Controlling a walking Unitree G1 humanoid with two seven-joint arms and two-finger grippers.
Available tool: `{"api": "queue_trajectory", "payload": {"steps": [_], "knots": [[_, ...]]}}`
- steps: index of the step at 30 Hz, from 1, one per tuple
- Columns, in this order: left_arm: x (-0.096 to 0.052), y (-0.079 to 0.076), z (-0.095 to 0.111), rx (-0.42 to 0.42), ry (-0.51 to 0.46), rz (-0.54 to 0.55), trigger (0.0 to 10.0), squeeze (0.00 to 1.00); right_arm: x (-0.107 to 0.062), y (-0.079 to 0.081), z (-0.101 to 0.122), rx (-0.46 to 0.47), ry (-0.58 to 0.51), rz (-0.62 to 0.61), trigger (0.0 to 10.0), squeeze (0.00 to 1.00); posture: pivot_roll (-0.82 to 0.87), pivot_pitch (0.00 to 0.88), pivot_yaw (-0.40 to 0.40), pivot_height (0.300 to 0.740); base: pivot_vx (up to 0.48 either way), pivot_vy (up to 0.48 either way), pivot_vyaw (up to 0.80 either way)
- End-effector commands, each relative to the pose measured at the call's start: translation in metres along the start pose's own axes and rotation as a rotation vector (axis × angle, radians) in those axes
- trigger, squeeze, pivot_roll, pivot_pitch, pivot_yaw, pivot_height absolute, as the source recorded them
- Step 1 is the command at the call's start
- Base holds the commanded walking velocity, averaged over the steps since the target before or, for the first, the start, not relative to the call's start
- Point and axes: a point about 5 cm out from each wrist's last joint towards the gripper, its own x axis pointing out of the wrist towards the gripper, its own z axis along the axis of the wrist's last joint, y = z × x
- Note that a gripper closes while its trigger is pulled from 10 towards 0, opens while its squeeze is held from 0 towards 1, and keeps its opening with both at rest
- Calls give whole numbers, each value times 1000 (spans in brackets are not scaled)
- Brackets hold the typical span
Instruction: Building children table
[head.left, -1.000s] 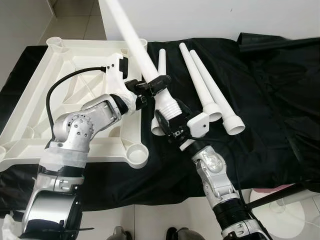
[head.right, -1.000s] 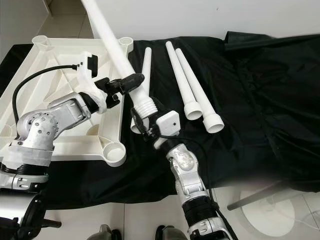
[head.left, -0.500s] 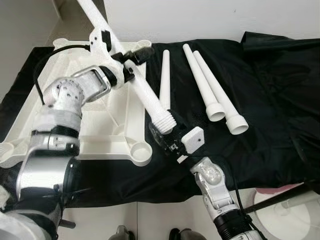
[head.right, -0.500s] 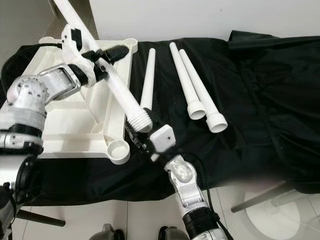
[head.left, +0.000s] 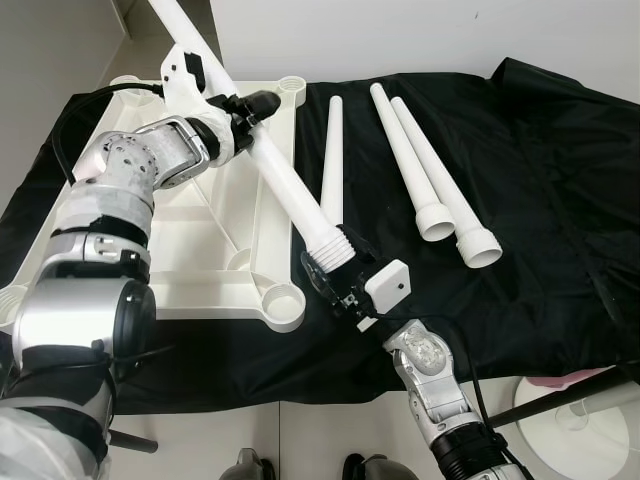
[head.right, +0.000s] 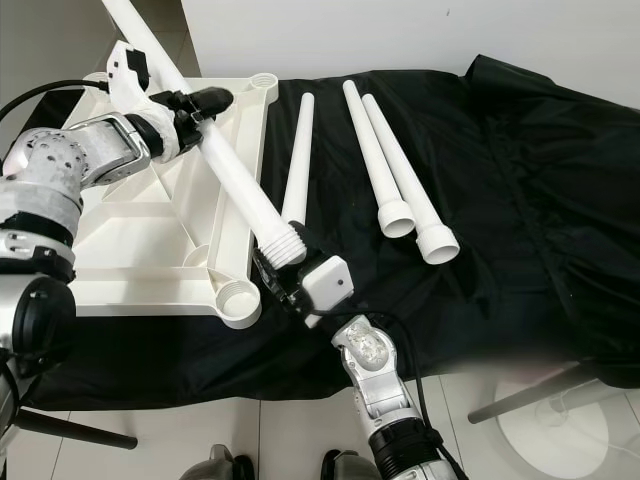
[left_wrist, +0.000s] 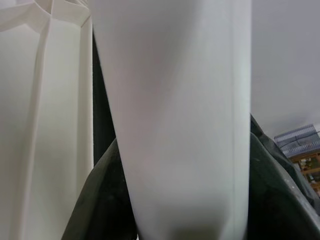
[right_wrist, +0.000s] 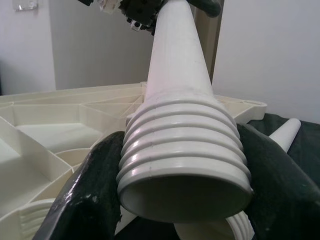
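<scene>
A long white table leg (head.left: 270, 165), tapering and with a ribbed threaded end, is held slanted in the air by both grippers. The right gripper (head.left: 335, 275) clasps the threaded end, one black finger on each side of the ribs, as the right wrist view shows (right_wrist: 182, 165). The left gripper (head.left: 250, 108) grips the leg farther up its shaft, fingers closed around it; in the left wrist view the white shaft (left_wrist: 175, 120) lies tight between the two dark fingers. From the right gripper the leg rises away and toward the robot's left, passing the left gripper and running on out of the top of the head camera views.

Beneath the left gripper and the upper part of the leg lies the white tabletop (head.left: 190, 235), upside down, its ribbed underside facing up, with round leg sockets at its corners. The near-corner socket (head.left: 282, 305) sits just beside the right gripper, on its left and slightly nearer the robot.

Beyond the right gripper, a second white leg (head.left: 331, 155) lies flat on a black cloth (head.left: 540, 180), its narrow end pointing away from the robot. Farther to the right gripper's right, two more legs (head.left: 405, 160) (head.left: 445, 175) lie side by side, their wide ends nearer the robot. The cloth covers the whole work surface. Lower right, on a pale tiled floor, a round white base (head.left: 590, 420) is partly visible.
</scene>
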Motion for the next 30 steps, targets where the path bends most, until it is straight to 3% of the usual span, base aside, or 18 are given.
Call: {"api": "queue_trajectory", "payload": {"steps": [1, 4, 5, 6, 7, 8, 17, 21, 22, 30], "knots": [[-4, -14, 5, 30, -7, -324, 0, 0, 2, 1, 3, 17, -27, -6, 10000, 0, -46, 124, 79, 740, 0, 0, 0], [-4, -14, 7, 25, -8, -331, 0, 0, 2, -1, 3, 41, -23, -13, 10000, 0, -46, 124, 79, 740, 0, 0, 0], [-3, -15, 8, 35, -11, -330, 0, 0, 2, -3, 3, 69, -27, -32, 10000, 1000, -47, 124, 77, 740, 0, 0, 0], [-3, -15, 8, 35, -11, -330, 0, 0, 2, -3, 3, 69, -27, -32, 10000, 1000, -47, 124, 77, 740, 0, 0, 0], [-3, -17, 10, 56, -15, -331, 4000, 0, 1, -6, 4, 89, -33, -60, 10000, 1000, -51, 124, 75, 740, 0, 0, 0], [-3, -19, 13, 67, -23, -332, 10000, 0, 0, -9, 5, 102, -36, -89, 10000, 1000, -52, 124, 72, 740, 0, 0, 0], [-3, -32, 29, 138, -75, -335, 10000, 0, -1, -19, 5, 149, -36, -175, 10000, 1000, -58, 119, 70, 740, 0, 0, 0], [-2, -44, 43, 239, -148, -317, 10000, 0, 3, -24, 4, 166, 4, -217, 10000, 1000, -65, 116, 70, 740, 0, 0, 0], [-2, -49, 46, 278, -176, -320, 10000, 0, 4, -26, 4, 198, 11, -230, 10000, 0, -66, 115, 69, 740, 0, 0, 0], [0, -64, 45, 410, -263, -316, 10000, 0, 11, -34, 6, 281, 67, -286, 10000, 0, -59, 113, 61, 740, 0, 0, 0]]}}
